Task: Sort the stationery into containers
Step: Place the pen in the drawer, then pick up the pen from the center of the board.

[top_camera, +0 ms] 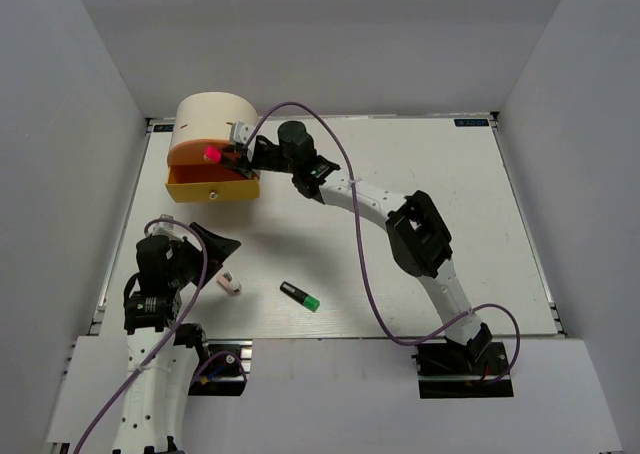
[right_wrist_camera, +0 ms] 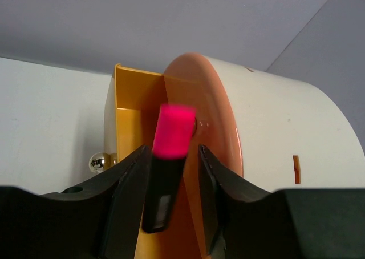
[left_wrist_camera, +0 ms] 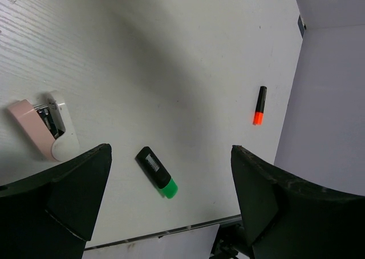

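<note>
The cream drum organizer (top_camera: 215, 109) stands at the far left, with its orange drawer (top_camera: 188, 154) shut and its yellow drawer (top_camera: 210, 186) pulled out. My right gripper (top_camera: 234, 158) reaches over the yellow drawer. The pink-capped highlighter (right_wrist_camera: 171, 139) lies between its fingers, against the left one, with a gap to the right one. My left gripper (top_camera: 215, 242) is open and empty above the table. The green-capped highlighter (top_camera: 300, 296) and the white-pink mini stapler lie on the table near it. The orange-capped highlighter (left_wrist_camera: 260, 106) shows only in the left wrist view. No other pens are in view.
The yellow drawer's metal knob (right_wrist_camera: 98, 162) faces the table's middle. White walls close in the table on the left, the back and the right. The right arm (top_camera: 420, 234) stretches diagonally across the middle.
</note>
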`<state>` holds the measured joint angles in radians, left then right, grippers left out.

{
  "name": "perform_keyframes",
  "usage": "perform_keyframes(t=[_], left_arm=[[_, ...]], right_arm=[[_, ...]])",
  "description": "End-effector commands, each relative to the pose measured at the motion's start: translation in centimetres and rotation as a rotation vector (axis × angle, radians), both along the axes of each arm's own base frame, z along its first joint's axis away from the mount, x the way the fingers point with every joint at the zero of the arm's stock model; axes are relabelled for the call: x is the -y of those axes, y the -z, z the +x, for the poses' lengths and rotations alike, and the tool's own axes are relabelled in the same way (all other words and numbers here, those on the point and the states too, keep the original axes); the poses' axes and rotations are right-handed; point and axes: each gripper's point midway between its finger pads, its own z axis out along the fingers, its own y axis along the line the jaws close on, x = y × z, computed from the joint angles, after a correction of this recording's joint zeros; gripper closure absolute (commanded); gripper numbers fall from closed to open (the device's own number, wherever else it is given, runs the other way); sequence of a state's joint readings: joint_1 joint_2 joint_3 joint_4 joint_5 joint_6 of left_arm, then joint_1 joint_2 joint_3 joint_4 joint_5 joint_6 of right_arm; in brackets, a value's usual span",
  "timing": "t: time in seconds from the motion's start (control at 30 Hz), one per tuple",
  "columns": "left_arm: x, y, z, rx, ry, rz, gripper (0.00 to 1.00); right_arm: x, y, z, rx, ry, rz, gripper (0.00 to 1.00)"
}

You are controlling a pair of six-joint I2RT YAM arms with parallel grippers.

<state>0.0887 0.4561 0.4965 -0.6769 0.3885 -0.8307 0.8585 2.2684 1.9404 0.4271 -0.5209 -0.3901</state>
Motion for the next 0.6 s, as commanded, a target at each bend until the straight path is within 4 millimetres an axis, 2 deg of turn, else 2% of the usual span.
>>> perform_keyframes(t=[0.0, 0.17, 0.2, 0.3, 0.33, 0.37, 0.4, 0.43, 0.47, 0.5, 0.53, 0.57], left_arm=[[0.7, -1.5, 0.1, 0.06, 0.048, -0.008, 0.05], [1.5, -2.3, 0.1, 0.1, 0.101, -0.026, 0.05], [1.6, -2.2, 0.1, 0.095, 0.113, -0.025, 0.05], [2.1, -2.9, 0.4, 0.128, 0.163, -0.022, 0.05], [2.2, -3.0, 0.5, 0.129, 0.18, -0.018, 0.05], [2.5, -3.1, 0.5, 0.127, 0.219, -0.014, 0.05], [2.7, -3.5, 0.5, 0.135, 0.239, -0.008, 0.05], [2.9, -3.3, 0.4, 0.131, 0.267, -0.011, 0.05], [3.1, -3.6, 0.5, 0.14, 0.285, -0.004, 0.05], [3.1, -3.4, 0.5, 0.142, 0.304, 0.009, 0.05], [3.3, -3.5, 0.5, 0.139, 0.325, 0.005, 0.06], [3.4, -3.4, 0.5, 0.133, 0.337, 0.005, 0.06]], right_arm=[[0.3, -1.5, 0.6, 0.065, 0.023, 0.036, 0.55], [0.7, -1.8, -0.1, 0.069, 0.013, 0.036, 0.51], [1.1, -2.9, -0.5, 0.081, 0.013, 0.048, 0.51], [1.8, -4.0, -0.9, 0.087, 0.015, 0.059, 0.51], [2.7, -6.5, -1.4, 0.107, 0.026, 0.089, 0.51], [3.3, -5.9, -1.0, 0.081, 0.052, 0.077, 0.53], [3.9, -6.2, -0.7, 0.072, 0.08, 0.079, 0.55], [5.2, -9.2, -1.2, 0.087, 0.099, 0.115, 0.59], [5.9, -7.5, -0.9, 0.033, 0.124, 0.08, 0.7], [6.9, -7.6, -0.2, 0.005, 0.173, 0.079, 0.78], [8.5, -9.0, -0.7, -0.006, 0.192, 0.083, 0.86], [9.6, -7.4, -0.2, -0.052, 0.22, 0.046, 1.0]])
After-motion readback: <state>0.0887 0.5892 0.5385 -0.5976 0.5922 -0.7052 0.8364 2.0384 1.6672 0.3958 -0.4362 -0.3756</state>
